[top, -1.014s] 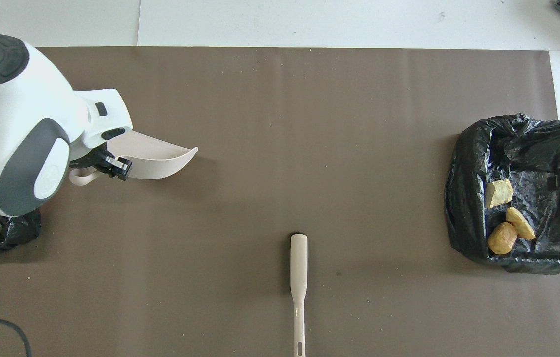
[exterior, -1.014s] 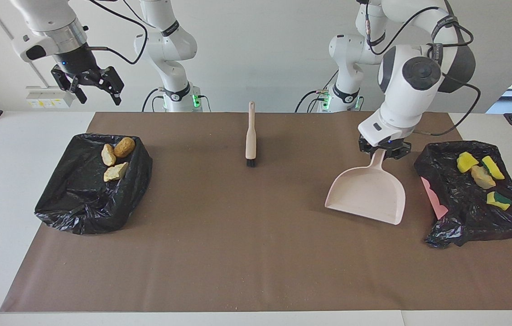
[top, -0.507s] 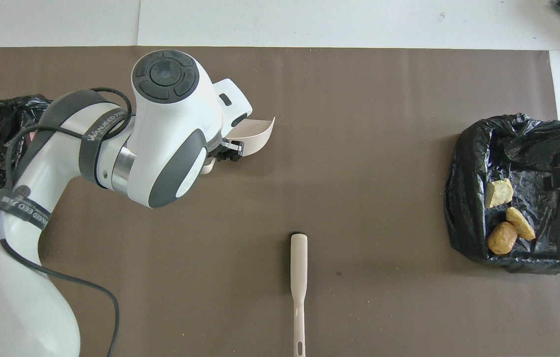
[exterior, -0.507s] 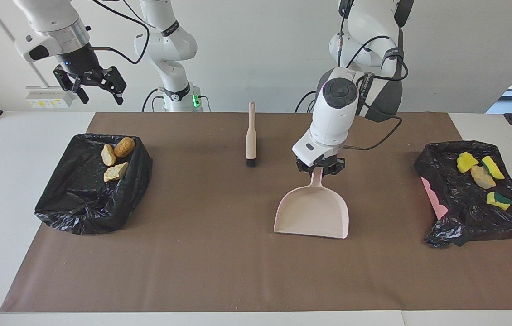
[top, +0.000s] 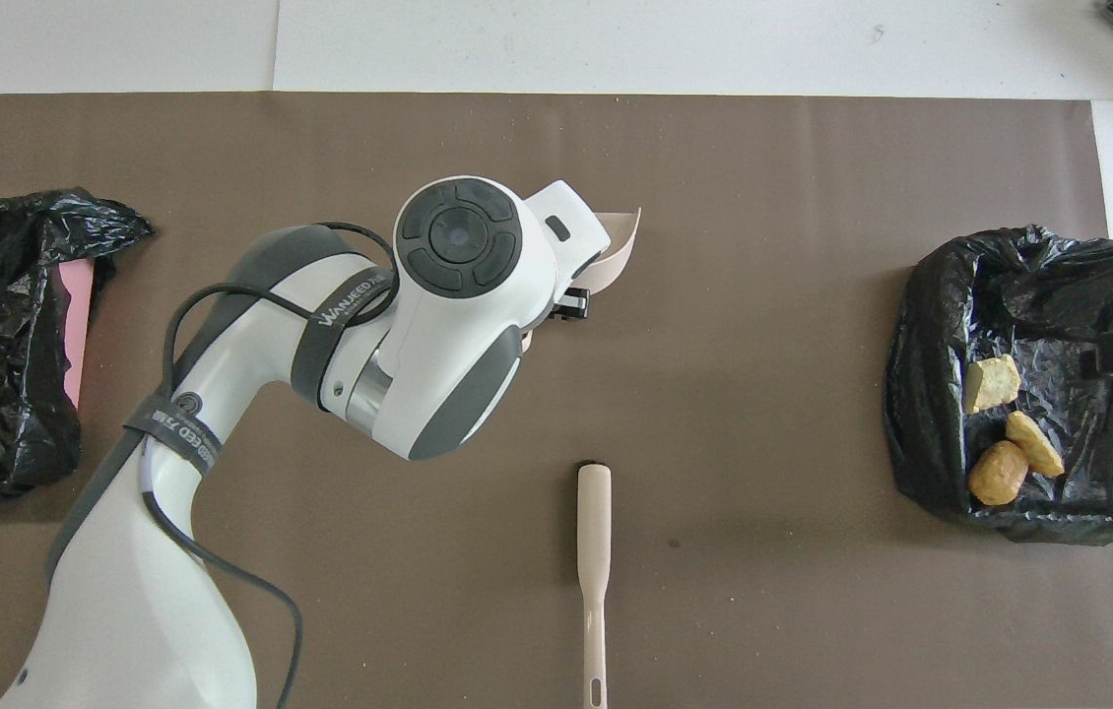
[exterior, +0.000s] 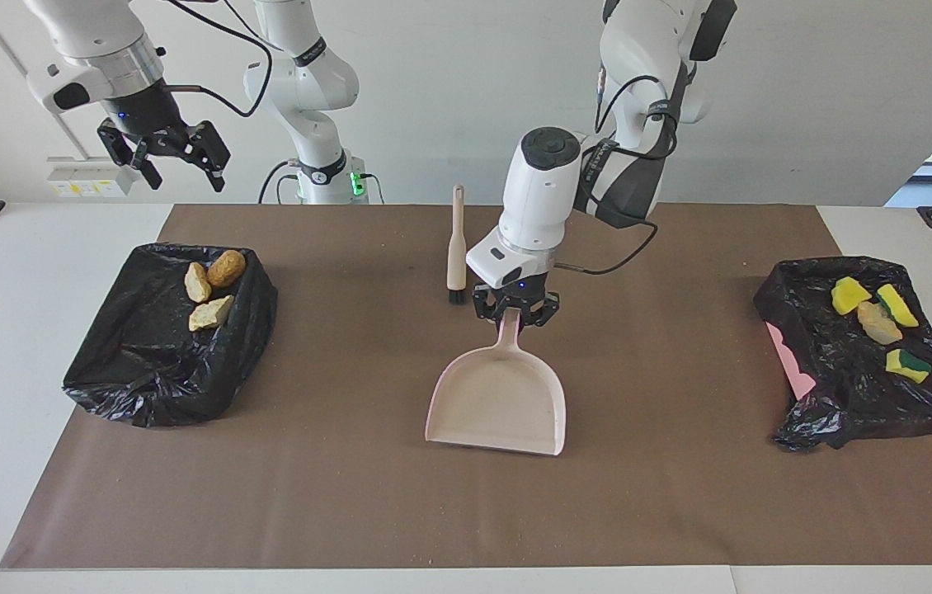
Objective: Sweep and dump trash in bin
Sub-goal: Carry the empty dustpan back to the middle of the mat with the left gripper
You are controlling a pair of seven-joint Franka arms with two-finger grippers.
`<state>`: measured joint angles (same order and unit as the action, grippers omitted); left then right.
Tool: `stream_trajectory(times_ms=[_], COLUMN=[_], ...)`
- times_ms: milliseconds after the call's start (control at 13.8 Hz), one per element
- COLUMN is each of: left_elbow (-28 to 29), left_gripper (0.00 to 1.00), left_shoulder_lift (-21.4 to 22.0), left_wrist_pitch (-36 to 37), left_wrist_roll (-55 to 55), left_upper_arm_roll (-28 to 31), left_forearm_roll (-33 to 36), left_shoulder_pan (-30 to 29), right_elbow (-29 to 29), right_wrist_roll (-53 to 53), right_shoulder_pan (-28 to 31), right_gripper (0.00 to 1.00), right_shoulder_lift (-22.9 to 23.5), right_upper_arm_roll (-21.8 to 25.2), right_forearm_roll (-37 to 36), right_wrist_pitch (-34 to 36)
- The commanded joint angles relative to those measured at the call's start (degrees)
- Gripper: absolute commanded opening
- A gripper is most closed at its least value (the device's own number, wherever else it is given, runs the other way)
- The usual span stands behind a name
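A robotics laboratory is indicated. Two white Franka arms are mounted at one edge of a white bench [exterior: 37, 346], with cables trailing from them and green status lights lit at their bases. A brown mat [exterior: 400, 511] is spread over the bench as a marked work area. Bare white walls are seen around it, and camera stands are clamped at the bench corners. Staged props, black bag-lined bins [exterior: 144, 371] holding scraps, are laid out symmetrically.

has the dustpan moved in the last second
Yes. The dustpan, held by the left gripper, went from beside the sponge bin to the brush.
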<state>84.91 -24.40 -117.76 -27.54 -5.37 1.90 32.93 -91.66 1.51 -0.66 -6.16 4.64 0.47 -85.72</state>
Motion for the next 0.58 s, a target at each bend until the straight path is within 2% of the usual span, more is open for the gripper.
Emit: stream_trajectory(times_ms=[0,145,435,507], left_elbow=[0.52,0.08,0.86,1.13], left_gripper=[0.00,0.00,0.00,0.06], left_shoulder_lift=[-2.65,-6.44,-6.36,-6.36], left_wrist_pitch=[-1.51,-2.29,-3.26,-3.44], left_wrist_roll=[-4.43,-9.78,-11.21,-11.56], left_upper_arm_roll=[0.88,0.80,0.62,0.53], left_forearm_roll=[0.56,6.60,3.47,2.51], left_shoulder_pan=[3.69,5.30,7.14,7.06], right_elbow=[-0.97,-0.97,-0.97,-0.97], right_wrist_roll=[-0.89,-0.89,-0.89,-0.89], right_shoulder_pan=[0.05,0.05,0.05,0.05], right_gripper=[1.00,1.00,1.00,1.00], right_shoulder_lift=[-0.61,-0.61,-0.61,-0.61], right_upper_arm_roll=[-0.16,-0.16,-0.16,-0.16], right_forearm_roll=[-0.38,-0.38,-0.38,-0.38], right_wrist_pitch=[-0.42,-0.42,-0.42,-0.42])
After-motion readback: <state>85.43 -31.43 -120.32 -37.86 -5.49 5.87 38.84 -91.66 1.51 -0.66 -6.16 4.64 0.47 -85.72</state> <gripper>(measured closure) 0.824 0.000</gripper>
